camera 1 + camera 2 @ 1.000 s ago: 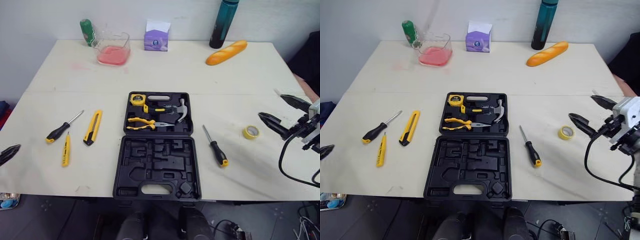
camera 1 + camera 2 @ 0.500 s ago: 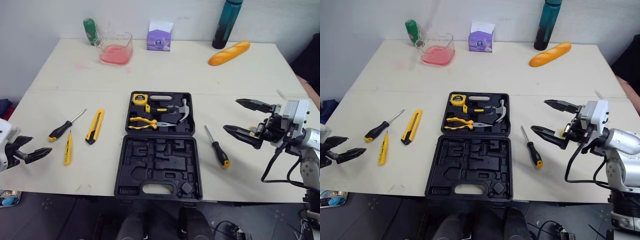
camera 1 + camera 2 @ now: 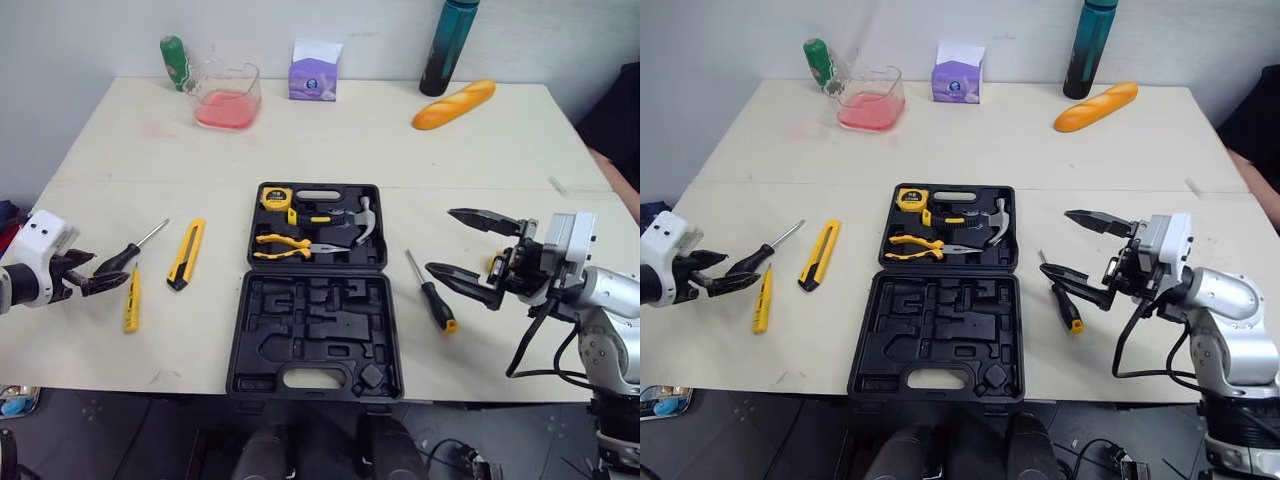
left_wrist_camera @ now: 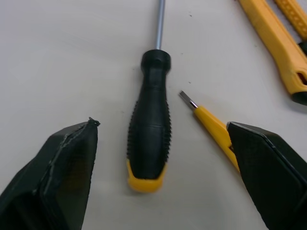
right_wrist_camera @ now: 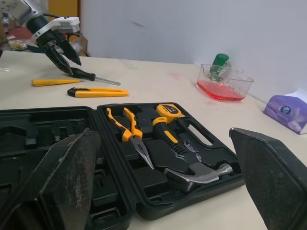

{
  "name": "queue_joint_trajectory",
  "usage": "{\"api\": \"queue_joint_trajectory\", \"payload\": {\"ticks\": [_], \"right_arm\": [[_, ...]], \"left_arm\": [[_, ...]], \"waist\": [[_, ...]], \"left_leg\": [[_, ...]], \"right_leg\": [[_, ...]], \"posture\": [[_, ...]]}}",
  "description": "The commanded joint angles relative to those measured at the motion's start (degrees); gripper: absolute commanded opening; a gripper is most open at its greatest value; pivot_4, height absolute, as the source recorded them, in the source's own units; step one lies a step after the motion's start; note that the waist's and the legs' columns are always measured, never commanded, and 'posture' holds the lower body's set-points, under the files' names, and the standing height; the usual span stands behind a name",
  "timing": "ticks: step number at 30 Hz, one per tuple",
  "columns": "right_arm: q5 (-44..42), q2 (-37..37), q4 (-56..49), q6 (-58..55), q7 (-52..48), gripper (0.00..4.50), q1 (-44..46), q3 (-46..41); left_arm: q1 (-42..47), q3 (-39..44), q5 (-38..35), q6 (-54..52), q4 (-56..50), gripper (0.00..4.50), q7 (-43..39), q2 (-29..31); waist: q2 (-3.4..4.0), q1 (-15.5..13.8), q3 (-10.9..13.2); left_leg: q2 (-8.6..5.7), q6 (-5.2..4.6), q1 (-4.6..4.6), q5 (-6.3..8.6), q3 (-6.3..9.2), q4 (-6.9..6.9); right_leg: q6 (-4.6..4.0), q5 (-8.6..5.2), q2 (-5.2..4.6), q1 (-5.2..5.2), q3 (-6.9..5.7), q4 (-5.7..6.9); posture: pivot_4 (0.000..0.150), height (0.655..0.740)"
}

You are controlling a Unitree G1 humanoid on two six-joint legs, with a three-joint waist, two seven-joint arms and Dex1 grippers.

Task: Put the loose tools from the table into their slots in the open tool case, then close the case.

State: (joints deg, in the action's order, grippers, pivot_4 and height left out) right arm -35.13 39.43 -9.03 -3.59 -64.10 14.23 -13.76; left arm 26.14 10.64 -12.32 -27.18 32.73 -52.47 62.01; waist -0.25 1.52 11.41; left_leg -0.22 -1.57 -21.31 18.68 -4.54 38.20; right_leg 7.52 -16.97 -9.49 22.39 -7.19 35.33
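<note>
Left wrist view: my left gripper (image 4: 160, 125), released wide, straddles black-handled screwdriver (image 4: 149, 115); closing finger may snag adjacent yellow tester screwdriver (image 4: 211, 122). Right gripper (image 3: 441, 240) likewise released.

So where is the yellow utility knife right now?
In the head views, the utility knife lies on the left side of the table, between the black-handled screwdriver and the open tool case.

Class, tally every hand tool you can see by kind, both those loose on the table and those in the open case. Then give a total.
Screwdrivers: 3
Knife: 1
Tape measure: 1
Pliers: 1
Hammer: 1
Total: 7
</note>
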Motion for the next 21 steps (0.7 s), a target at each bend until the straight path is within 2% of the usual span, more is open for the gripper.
{"api": "queue_joint_trajectory", "payload": {"ticks": [1, 21], "right_arm": [[0.11, -0.10, -1.95, 1.57, 0.67, 4.45, -0.18, -1.48], [1.08, 1.14, 0.07, 4.69, -0.21, 4.45, -1.65, -2.80]], "left_arm": [[1.88, -0.21, 1.89, 2.11, 4.14, 4.50, 0.26, 0.48], [11.20, -3.92, 5.96, 8.51, 17.40, 4.50, -1.93, -5.66]], "waist": [[-0.01, 0.05, 0.00], [-0.16, -1.39, -0.05]], "left_leg": [[0.01, 0.00, 0.01, 0.00, -0.04, 0.00], [0.01, -0.01, 0.02, 0.00, -0.15, 0.11]], "right_leg": [[0.00, 0.00, 0.00, 0.04, 0.01, 0.05], [0.00, 0.00, -0.01, 0.10, 0.09, 0.18]], "posture": [[0.150, 0.7400], [0.150, 0.7400]]}}
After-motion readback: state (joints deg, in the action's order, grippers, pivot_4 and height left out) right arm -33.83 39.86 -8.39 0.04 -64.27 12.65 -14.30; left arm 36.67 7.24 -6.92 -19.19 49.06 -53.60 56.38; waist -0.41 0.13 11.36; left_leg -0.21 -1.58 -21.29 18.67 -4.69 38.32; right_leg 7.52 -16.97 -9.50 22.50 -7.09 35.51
